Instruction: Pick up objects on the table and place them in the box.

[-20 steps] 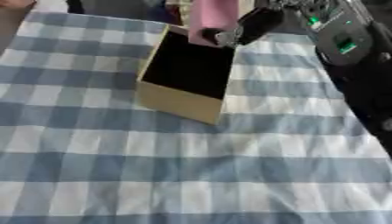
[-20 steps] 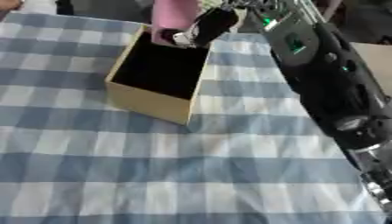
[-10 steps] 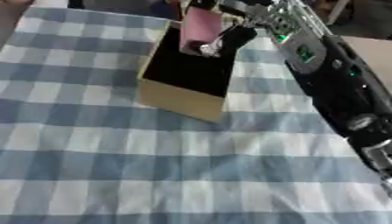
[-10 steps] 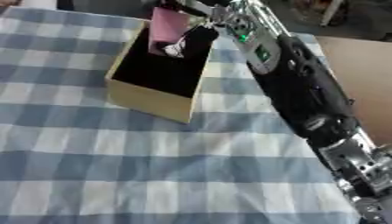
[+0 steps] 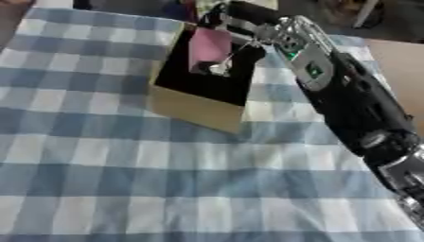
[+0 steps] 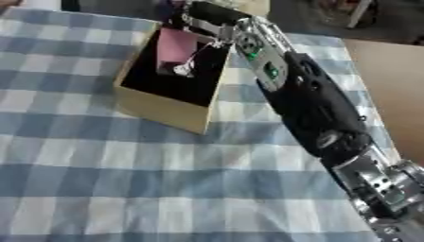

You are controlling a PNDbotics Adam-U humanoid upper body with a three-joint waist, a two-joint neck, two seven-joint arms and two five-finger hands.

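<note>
- Pink object [image 5: 208, 46], flat-sided and roughly rectangular, sits in the mouth of the box [image 5: 192, 109], toward its far edge at about 12 o'clock from the box's middle; its lower part is down in the dark interior.
- Tan cardboard forms the box, open at the top, black inside, standing on the table at about 11 o'clock from the centre of the view.
- Blue-and-white checked cloth [image 5: 124, 189] covers the table and fills the near half of both views.
- Black and silver, the right arm [image 6: 311, 108] runs in from 4 o'clock and stretches diagonally up to the box's far right corner.
- Its right hand [image 5: 240, 35] is over the box opening, at about 3 o'clock from the pink object, fingers reaching behind that object's far side; I cannot tell whether they clamp it or only touch it.
- A thin silver part hangs from the hand down into the box, just beside the pink object.
- Left hand shows in neither view.
</note>
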